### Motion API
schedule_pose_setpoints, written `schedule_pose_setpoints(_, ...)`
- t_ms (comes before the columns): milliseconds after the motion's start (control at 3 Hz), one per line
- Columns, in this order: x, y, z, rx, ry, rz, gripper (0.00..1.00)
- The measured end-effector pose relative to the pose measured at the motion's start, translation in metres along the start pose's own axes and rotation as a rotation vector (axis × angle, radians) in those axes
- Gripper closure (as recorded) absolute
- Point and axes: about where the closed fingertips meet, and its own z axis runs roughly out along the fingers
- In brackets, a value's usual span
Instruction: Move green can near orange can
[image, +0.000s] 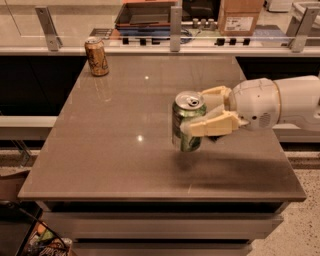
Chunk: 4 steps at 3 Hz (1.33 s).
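Observation:
The green can (185, 121) has a silver pull-tab top and stands upright, lifted a little above the grey table (115, 140), right of its middle. My gripper (200, 114) reaches in from the right and is shut on the green can, one tan finger behind it and one in front. The orange can (96, 56) stands upright at the table's far left corner, well apart from the green can.
A glass rail with metal posts (175, 22) runs along the table's far edge. Behind it are a dark tray (145, 12) and a cardboard box (239, 16). The table's front edge is well clear of the held can.

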Motion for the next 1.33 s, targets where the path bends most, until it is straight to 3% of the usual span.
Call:
schedule_pose_setpoints(667, -0.029, -0.073, -0.008, 0.25, 0.01, -0.03, 1.0)
schedule_pose_setpoints(1000, -0.036, -0.113, 0.0, 0.299, 0.04, -0.026, 1.0)
schedule_pose_setpoints(1333, -0.04, -0.159, 0.023, 0.29, 0.048, -0.001, 1.0)
